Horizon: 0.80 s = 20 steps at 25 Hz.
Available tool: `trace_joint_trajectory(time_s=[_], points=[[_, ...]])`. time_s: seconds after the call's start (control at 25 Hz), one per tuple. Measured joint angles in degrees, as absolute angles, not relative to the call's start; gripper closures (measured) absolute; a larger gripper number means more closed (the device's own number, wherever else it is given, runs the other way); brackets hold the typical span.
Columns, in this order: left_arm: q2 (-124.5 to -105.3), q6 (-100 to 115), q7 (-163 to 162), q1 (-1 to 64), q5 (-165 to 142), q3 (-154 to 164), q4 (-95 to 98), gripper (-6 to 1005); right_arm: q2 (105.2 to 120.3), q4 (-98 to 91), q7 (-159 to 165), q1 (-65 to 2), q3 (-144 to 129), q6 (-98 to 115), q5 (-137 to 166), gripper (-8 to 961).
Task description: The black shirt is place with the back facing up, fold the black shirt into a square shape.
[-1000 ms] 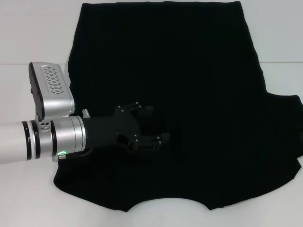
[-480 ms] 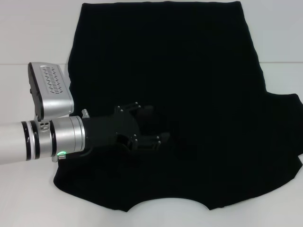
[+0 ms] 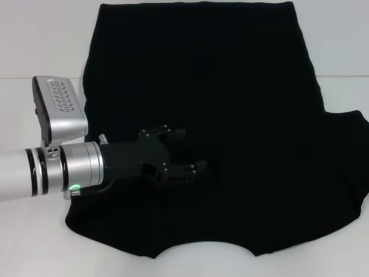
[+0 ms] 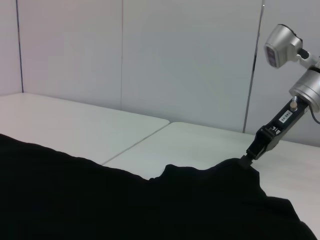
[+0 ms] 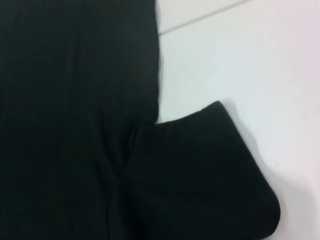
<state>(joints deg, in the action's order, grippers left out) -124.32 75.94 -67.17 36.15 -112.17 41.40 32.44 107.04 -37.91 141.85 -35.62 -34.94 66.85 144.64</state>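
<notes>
Left claw reaches in over the black shirt, its fingers spread apart with nothing between them, low above the cloth near the shirt's middle. That shirt lies spread on the white bench, neckline toward the robot, one sleeve out at the right. Right claw shows only in the left wrist view, at the sleeve's raised edge; it grips the cloth there.
</notes>
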Motion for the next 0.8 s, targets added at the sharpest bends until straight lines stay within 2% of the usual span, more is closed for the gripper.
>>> trace_joint_trajectory(time_s=[0.6, 0.8], points=[[-124.37, 76.5, -70.1, 36.4, -112.1, 41.4, 31.7, 146, 106.75, -42.8, 137.7, -34.4, -33.9, 69.0, 144.9, 933], [-124.36, 76.4, -70.2, 36.5, -112.1, 41.4, 31.6, 149, 107.86, -44.6, 137.7, -35.2, -33.9, 71.4, 144.7, 933]])
